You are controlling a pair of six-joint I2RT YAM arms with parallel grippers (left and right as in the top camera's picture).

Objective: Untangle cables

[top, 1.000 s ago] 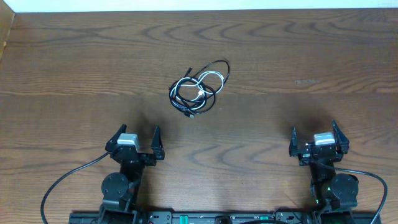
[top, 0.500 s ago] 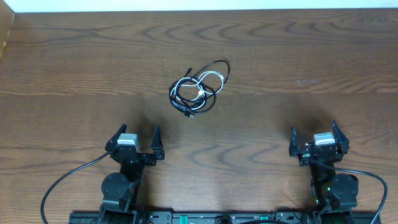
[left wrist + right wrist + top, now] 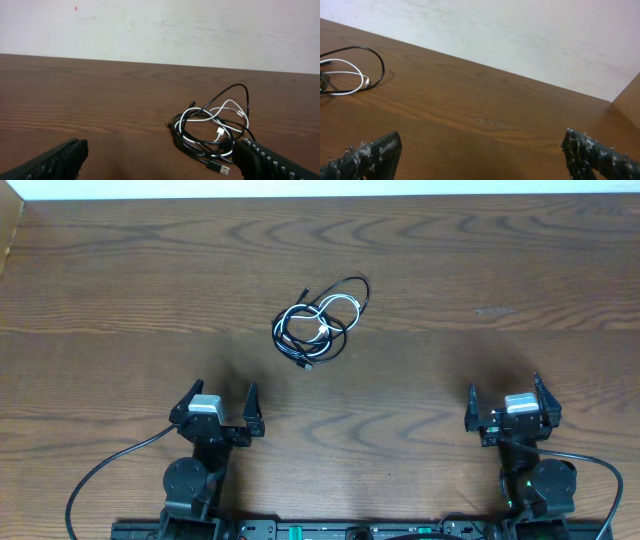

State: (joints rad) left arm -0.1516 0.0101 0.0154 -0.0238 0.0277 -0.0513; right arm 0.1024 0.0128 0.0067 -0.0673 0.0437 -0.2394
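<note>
nothing has moved in the last second: the cables [image 3: 320, 323] lie knotted mid-way up the table [image 3: 120, 300], well apart from the left gripper [image 3: 220, 393] and right gripper [image 3: 506, 390], both parked with jaws wide apart, so untangling hasn't begun.

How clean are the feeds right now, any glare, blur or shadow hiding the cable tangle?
Overhead: even light, no glare, cables sharp against the table, only faint shadows. Left wrist: tangle crisp near mid-frame, the fingers dark and soft at the bottom. Right wrist: tilted view, only the tangle's edge shows at far left.
</note>
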